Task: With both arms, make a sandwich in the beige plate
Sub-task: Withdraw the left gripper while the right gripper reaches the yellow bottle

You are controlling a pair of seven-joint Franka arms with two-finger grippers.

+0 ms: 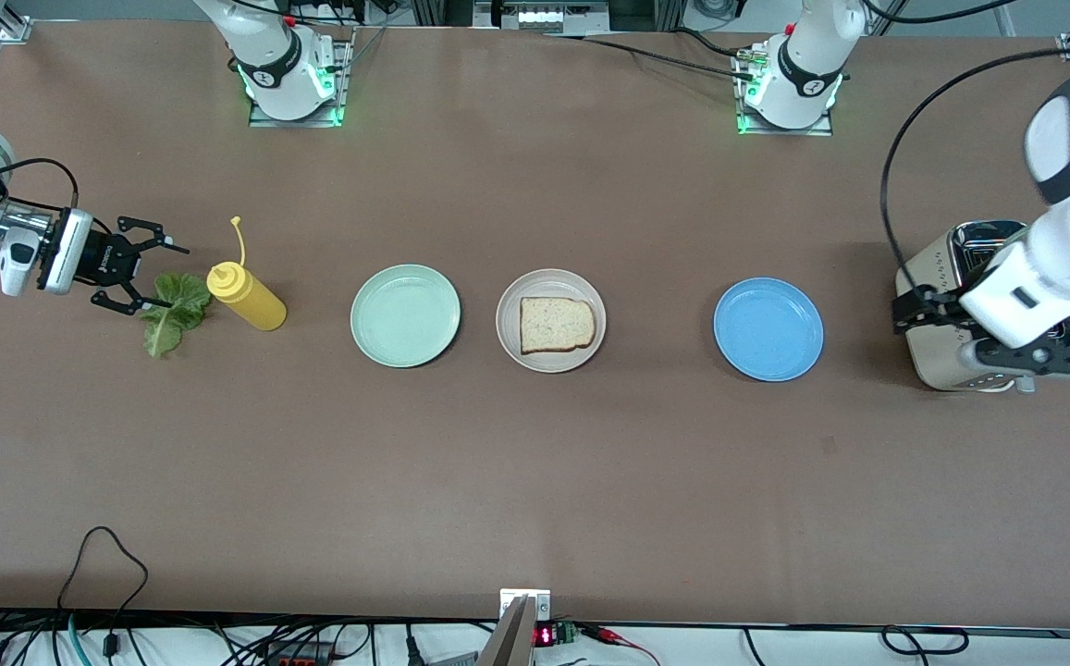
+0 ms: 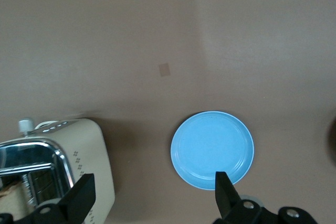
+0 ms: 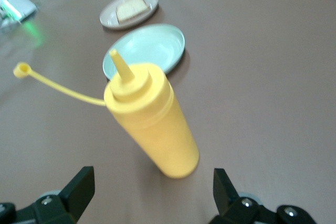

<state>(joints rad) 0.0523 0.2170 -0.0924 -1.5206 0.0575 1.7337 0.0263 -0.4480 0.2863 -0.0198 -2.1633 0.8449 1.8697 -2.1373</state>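
Note:
The beige plate (image 1: 509, 340) lies mid-table with one bread slice (image 1: 556, 325) on it; both show small in the right wrist view, plate (image 3: 111, 19) and slice (image 3: 131, 8). A green lettuce leaf (image 1: 174, 316) lies on the table toward the right arm's end. My right gripper (image 1: 148, 275) is open and empty, low beside the leaf, facing a yellow squeeze bottle (image 1: 248, 296). The bottle (image 3: 152, 124) stands just past the right gripper (image 3: 152, 182) in its wrist view. My left gripper (image 1: 914, 310) is open and empty over the table, between the toaster and the blue plate; it also shows in its wrist view (image 2: 153, 190).
A mint-green plate (image 1: 405, 314) lies between the bottle and the beige plate. A blue plate (image 1: 768, 329) lies toward the left arm's end (image 2: 212, 148). A cream and chrome toaster (image 1: 946, 347) stands past it, something pale in its slot (image 2: 10, 192).

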